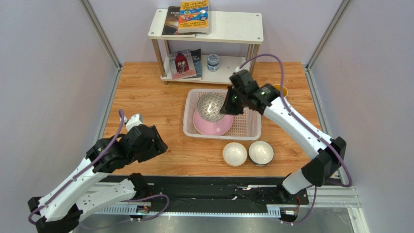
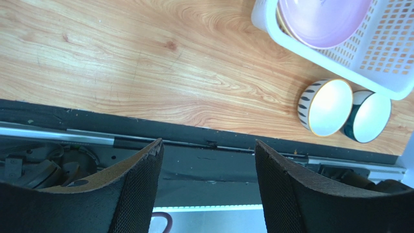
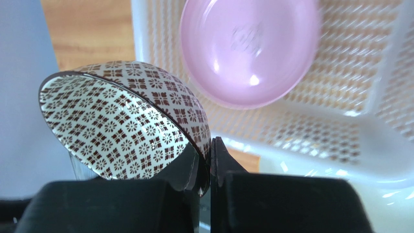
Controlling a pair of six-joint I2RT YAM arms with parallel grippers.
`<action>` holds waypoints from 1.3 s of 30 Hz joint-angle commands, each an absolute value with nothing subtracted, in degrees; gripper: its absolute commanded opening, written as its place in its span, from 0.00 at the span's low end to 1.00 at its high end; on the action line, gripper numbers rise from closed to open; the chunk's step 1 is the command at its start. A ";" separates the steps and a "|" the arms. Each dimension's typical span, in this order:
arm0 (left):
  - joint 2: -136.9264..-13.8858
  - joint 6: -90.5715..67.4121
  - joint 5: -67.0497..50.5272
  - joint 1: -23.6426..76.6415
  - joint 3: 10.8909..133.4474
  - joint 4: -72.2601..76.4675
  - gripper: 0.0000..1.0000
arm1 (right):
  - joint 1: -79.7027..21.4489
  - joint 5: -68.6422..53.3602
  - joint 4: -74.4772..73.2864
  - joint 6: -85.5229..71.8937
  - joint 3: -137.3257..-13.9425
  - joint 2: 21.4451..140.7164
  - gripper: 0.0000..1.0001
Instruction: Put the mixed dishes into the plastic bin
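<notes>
Clamping the rim of the grey patterned bowl (image 3: pixel 121 121), the right gripper (image 3: pixel 210 145) has its fingers drawn together, with only the thin bowl wall between them. The bowl hangs tilted on edge above the plastic bin (image 1: pixel 245 124), over the far part of the pink plate (image 1: pixel 212 125). Whether bowl and plate touch cannot be determined.

The left gripper (image 2: pixel 209 145) stands wide apart and holds nothing. It touches no object and hangs over the near edge of the table (image 2: pixel 121 63), well apart from the bin.

Appearance of the held bowl: a repeating dark floral lattice on a pale ground, inside and outside, with a glossy glaze.

Count of items:
- Patterned bowl: one, held over the bin.
- Pink plate: one, lying inside the bin toward its left end.
- White bowls: two. The left white bowl (image 1: pixel 234 154) and the right white bowl (image 1: pixel 261 153) sit upright on the table, touching each other, just beside the bin's near wall. The first has dark leaf marks outside; the second has a dark outer wall.
- Mug (image 1: pixel 282 90): one, partly hidden behind the right arm, beyond the bin's right end.
- Bin: one, white, perforated.
</notes>
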State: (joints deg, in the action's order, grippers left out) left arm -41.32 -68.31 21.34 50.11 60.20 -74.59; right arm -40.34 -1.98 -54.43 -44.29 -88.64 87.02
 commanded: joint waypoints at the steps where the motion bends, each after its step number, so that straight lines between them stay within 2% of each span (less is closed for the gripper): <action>1: -42.01 -69.35 20.57 49.92 58.45 -74.36 0.73 | -32.97 -5.09 -55.03 -36.48 -94.12 89.99 0.00; 7: -43.59 -66.89 19.51 49.92 59.32 -73.47 0.73 | -30.23 -8.35 -53.79 -34.45 -99.13 102.12 0.00; 11: -43.60 -66.62 19.34 49.92 59.68 -74.09 0.73 | -30.15 -10.37 -52.65 -35.77 -98.27 107.22 0.00; 29: -40.96 -67.85 17.14 49.92 55.19 -73.04 0.71 | -30.41 -12.48 -46.50 -38.32 -90.53 113.38 0.02; 32: -41.22 -67.85 16.96 49.92 55.11 -72.77 0.71 | -30.41 -12.04 -46.49 -38.50 -90.09 113.12 0.24; 33: -41.22 -67.85 16.88 49.92 55.02 -72.69 0.70 | -30.41 -11.87 -46.49 -38.67 -89.74 112.68 0.42; 35: -41.48 -67.94 16.79 49.92 54.93 -72.42 0.70 | -30.41 -11.43 -45.79 -38.94 -88.42 110.93 0.50; 36: -41.66 -67.85 16.44 49.92 54.76 -72.07 0.70 | -30.41 -11.43 -45.18 -39.02 -88.07 110.05 0.57; 38: -42.18 -67.06 15.82 49.92 54.23 -70.33 0.70 | -30.41 -11.95 -44.48 -39.20 -87.46 107.77 0.58; 39: -42.45 -65.67 14.78 49.92 53.97 -69.53 0.70 | -30.32 -11.87 -44.30 -39.37 -87.36 106.88 0.63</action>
State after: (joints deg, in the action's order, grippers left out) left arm -41.43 -67.77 16.78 50.11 54.87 -73.34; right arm -30.09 -11.14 -47.18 -38.54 -88.12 113.19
